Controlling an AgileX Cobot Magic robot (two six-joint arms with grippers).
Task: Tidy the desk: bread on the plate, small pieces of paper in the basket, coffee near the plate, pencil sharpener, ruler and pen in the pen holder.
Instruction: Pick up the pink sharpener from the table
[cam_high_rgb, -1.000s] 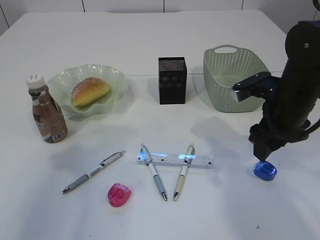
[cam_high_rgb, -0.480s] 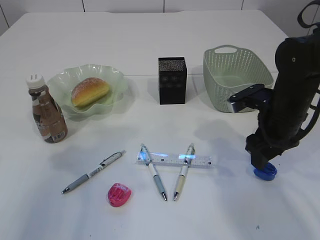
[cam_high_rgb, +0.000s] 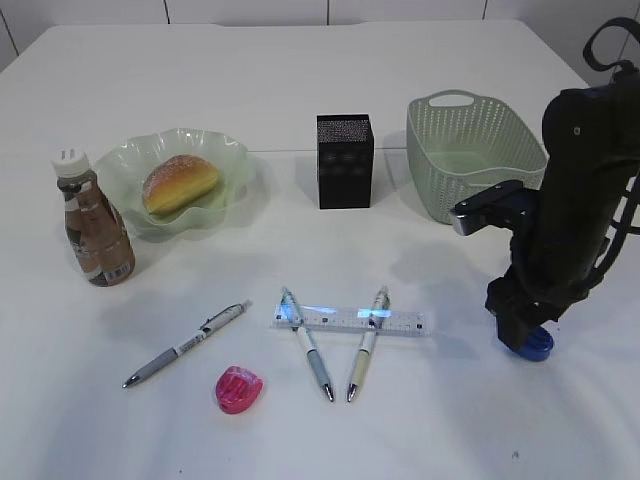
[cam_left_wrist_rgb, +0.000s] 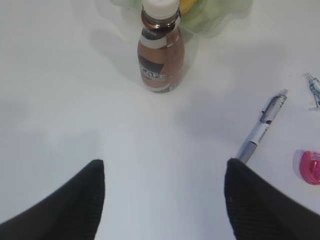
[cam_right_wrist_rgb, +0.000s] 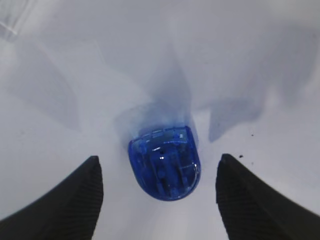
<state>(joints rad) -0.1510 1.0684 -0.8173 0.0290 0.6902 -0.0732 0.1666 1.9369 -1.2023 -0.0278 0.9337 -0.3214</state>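
Observation:
My right gripper (cam_right_wrist_rgb: 158, 161) stands open low over the desk (cam_high_rgb: 300, 80), one finger on each side of a blue pencil sharpener (cam_right_wrist_rgb: 165, 167) (cam_high_rgb: 532, 345), touching neither side. Over bare desk my left gripper (cam_left_wrist_rgb: 164, 167) is open and empty, short of the coffee (cam_left_wrist_rgb: 160, 55) (cam_high_rgb: 95, 225). The bread (cam_high_rgb: 180, 182) lies on the plate (cam_high_rgb: 232, 158). A clear ruler (cam_high_rgb: 350, 319) rests across two pens (cam_high_rgb: 307, 345) (cam_high_rgb: 366, 343). A third pen (cam_high_rgb: 185, 345) and a pink sharpener (cam_high_rgb: 238, 389) lie to the left. The pen holder (cam_high_rgb: 345, 160) and basket (cam_high_rgb: 470, 155) stand behind. No small pieces of paper show.
The right arm's black body (cam_high_rgb: 580, 190) rises just in front of the basket's right end. The desk's right edge lies close behind that arm.
The right arm has come down, so its fingers now straddle the blue sharpener. Nothing else has moved.

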